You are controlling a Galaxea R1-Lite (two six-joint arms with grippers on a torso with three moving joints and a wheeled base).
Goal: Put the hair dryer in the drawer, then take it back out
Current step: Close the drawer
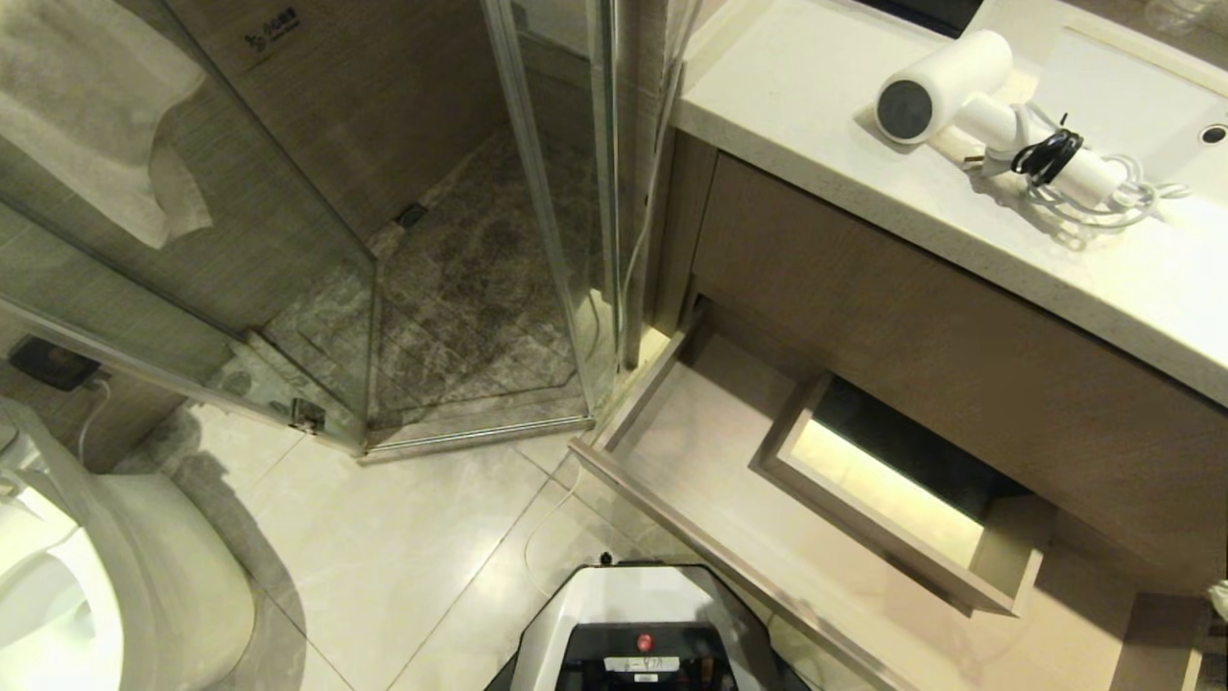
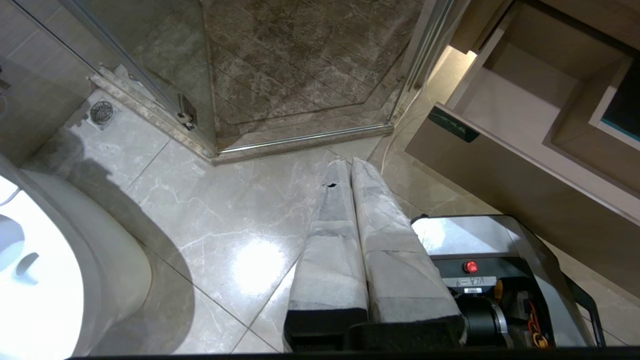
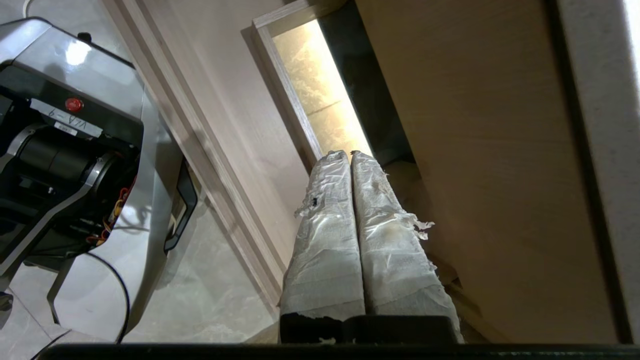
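- The hair dryer (image 1: 998,115), white with a grey rear grille, lies on its side on the far right countertop, cord bundled.
- The drawer (image 1: 710,480), light wood-grain, stands pulled open below.

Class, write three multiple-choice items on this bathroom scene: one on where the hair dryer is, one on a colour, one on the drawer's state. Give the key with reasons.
1. Where does the hair dryer lie?
A. On the countertop
B. In the drawer
C. On the floor

2. What colour is the band round its bundled cord?
A. Red
B. Black
C. Green

3. How is the drawer?
A. Shut
B. Removed and on the floor
C. Pulled open, nothing in it

Key:
1 A: it rests beside the sink basin.
2 B: a black band wraps the white cord.
3 C: its bare floor and box-shaped cut-out show under the counter.
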